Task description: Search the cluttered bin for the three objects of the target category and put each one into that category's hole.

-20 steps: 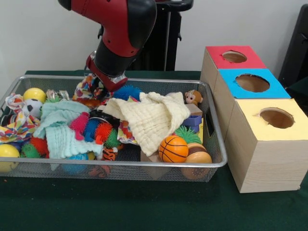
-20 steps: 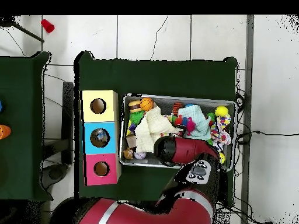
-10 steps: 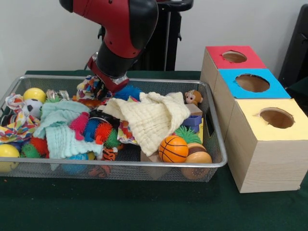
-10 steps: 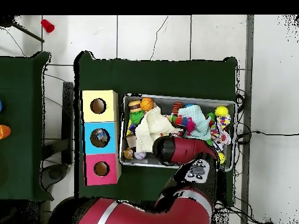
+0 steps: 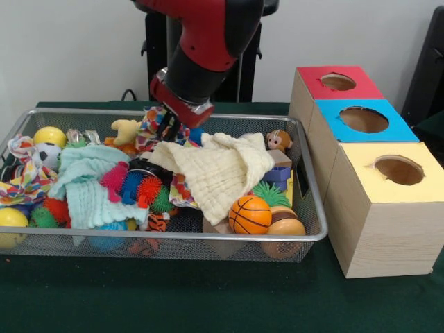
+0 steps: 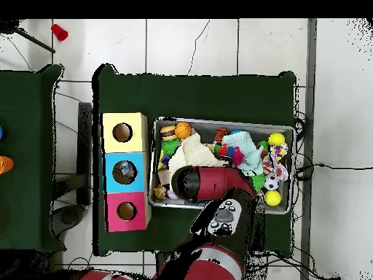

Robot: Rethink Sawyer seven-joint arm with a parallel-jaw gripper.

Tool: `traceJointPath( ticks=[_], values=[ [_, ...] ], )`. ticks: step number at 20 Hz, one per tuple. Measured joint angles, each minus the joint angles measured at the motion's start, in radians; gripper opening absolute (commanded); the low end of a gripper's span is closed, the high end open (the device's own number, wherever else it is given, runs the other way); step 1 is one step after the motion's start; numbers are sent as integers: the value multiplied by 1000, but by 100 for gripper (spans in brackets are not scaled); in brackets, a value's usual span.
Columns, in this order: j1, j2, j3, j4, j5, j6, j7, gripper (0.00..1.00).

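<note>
My gripper (image 5: pixel 168 125) hangs over the back middle of the wire bin (image 5: pixel 208 237), shut on a multicoloured patterned cloth (image 5: pixel 153 121) lifted off the pile. A yellow plush toy (image 5: pixel 125 130) lies uncovered just left of it. Below the gripper spreads a cream muslin cloth (image 5: pixel 222 170). At the right stand the boxes with round holes: red (image 5: pixel 312 87), blue (image 5: pixel 333 119) and yellow (image 5: pixel 374 229). In the overhead view the red arm (image 6: pixel 211 186) covers the gripper.
The bin also holds a mint cloth (image 5: pixel 87 177), spiky toys (image 5: pixel 135 186), a basketball (image 5: pixel 250 214), a monkey figure (image 5: pixel 279 141), yellow balls (image 5: pixel 50 136) and a soccer ball (image 5: pixel 47 154). The boxes (image 6: pixel 124 172) sit close against the bin (image 6: pixel 222 123).
The arm has swung right along the bin's back and risen slightly, carrying the multicoloured cloth with it. The yellow plush toy has come into sight where the cloth lay.
</note>
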Motion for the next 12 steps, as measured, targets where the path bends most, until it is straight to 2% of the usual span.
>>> traceJointPath(
  ticks=[7,12],
  values=[
    [45,-51,10,1,65,0,0,0],
    [59,-56,18,1,115,0,0,0]
  ],
)
